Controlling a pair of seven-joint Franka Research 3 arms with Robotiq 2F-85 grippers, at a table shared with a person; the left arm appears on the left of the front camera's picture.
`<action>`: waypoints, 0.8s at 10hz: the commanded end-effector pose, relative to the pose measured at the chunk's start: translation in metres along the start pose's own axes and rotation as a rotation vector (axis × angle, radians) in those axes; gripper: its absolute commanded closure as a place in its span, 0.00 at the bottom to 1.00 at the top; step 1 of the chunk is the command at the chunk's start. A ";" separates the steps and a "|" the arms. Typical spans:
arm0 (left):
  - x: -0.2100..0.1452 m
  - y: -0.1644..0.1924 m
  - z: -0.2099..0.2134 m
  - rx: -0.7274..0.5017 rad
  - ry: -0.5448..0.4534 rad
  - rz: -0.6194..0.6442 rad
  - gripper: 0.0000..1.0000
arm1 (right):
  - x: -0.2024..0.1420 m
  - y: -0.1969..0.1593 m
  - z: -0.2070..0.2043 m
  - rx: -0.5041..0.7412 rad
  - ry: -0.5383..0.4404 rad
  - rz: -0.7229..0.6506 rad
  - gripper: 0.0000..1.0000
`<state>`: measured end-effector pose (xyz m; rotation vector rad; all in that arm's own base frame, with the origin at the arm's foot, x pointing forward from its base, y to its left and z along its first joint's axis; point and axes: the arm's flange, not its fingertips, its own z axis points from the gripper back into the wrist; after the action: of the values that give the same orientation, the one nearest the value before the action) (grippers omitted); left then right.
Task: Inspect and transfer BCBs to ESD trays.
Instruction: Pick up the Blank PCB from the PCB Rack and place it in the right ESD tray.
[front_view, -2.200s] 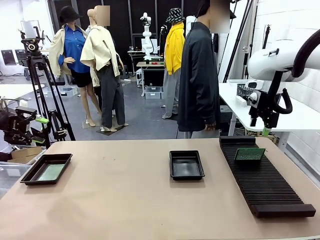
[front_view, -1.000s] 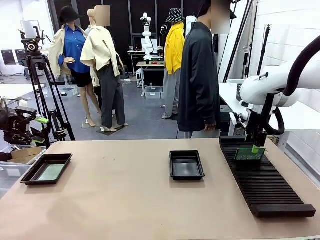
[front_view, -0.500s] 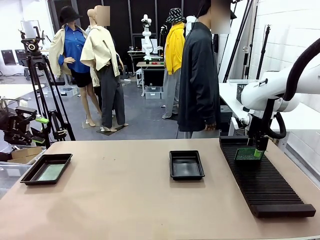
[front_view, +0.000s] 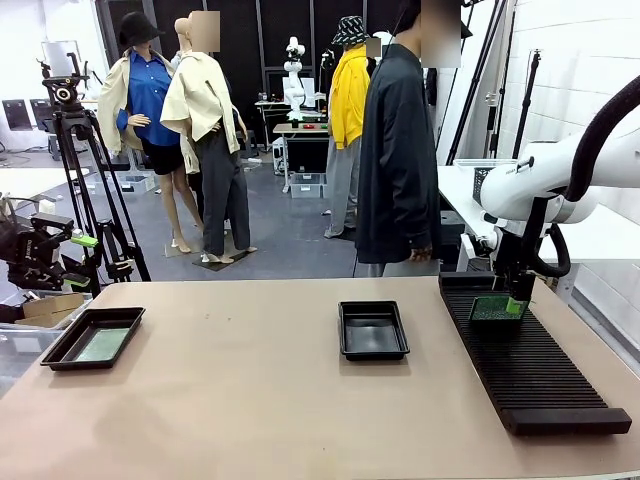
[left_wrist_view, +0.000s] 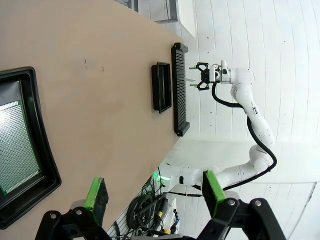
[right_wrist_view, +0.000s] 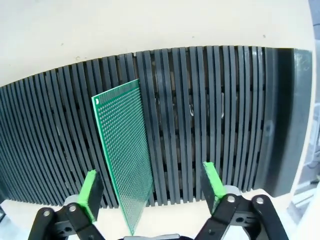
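Observation:
One green BCB (right_wrist_view: 125, 160) stands on edge in a slot of the black ribbed rack (right_wrist_view: 210, 100). My right gripper (right_wrist_view: 151, 184) is open and straddles its near edge, with the board closer to the left finger (right_wrist_view: 90, 189); neither pad touches it. From the front, that gripper (front_view: 515, 300) sits low over the BCB (front_view: 495, 309) at the rack's far end. Another BCB (left_wrist_view: 17, 145) lies flat in the left ESD tray (left_wrist_view: 47, 165). My left gripper (left_wrist_view: 154, 190) hangs open beside that tray (front_view: 60, 350), off the table's left edge (front_view: 85, 260). The middle ESD tray (front_view: 373, 330) holds nothing.
The long rack (front_view: 530, 370) runs along the table's right side. A person in a dark coat (front_view: 400, 150) stands at the far edge behind the middle tray. A camera tripod (front_view: 90, 150) stands at the far left. Bare tabletop (front_view: 240, 380) lies between the trays.
My right gripper has come down from above the rack's far end onto the standing board and now straddles it. The left arm, trays and person have not moved.

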<state>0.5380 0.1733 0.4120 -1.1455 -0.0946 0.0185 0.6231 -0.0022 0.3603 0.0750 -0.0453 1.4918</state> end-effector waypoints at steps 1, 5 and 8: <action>-0.001 -0.001 0.001 0.000 0.008 -0.002 0.00 | -0.001 -0.003 -0.001 -0.016 -0.008 0.008 0.25; -0.001 -0.001 0.001 0.000 0.008 -0.002 0.00 | -0.002 -0.005 0.000 -0.017 -0.014 0.006 0.89; -0.001 -0.001 0.001 0.000 0.008 -0.002 0.00 | -0.002 -0.009 0.002 0.009 0.005 0.003 1.00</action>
<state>0.5380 0.1733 0.4120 -1.1455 -0.0946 0.0185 0.6253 -0.0039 0.3630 0.0728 -0.0487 1.4892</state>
